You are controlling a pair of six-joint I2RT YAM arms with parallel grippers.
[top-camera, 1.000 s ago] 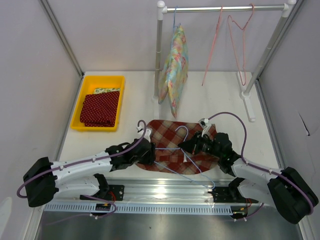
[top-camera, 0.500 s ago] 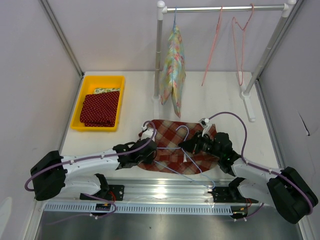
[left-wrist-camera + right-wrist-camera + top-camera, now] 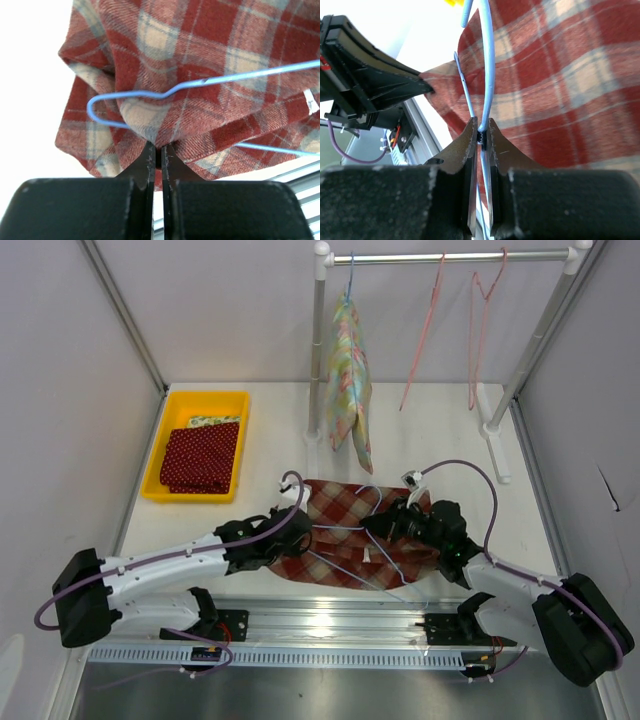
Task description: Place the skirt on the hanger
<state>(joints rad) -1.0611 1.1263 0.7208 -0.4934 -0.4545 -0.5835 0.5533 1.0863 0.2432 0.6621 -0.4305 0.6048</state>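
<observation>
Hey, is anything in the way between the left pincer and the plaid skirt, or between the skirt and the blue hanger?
Nothing visible. The left pincer is shut on the plaid skirt at a folded edge, with no object between them. The blue hanger lies right against the skirt, its wire clamped in the right pincer.

Both arms stretch low and forward from their bases, forearms angled inward toward each other. The left gripper (image 3: 156, 146) has its jaws pinched together on a fold of skirt (image 3: 210, 35). The right gripper (image 3: 481, 124) is clamped tight on the hanger (image 3: 488, 60) wire.
</observation>
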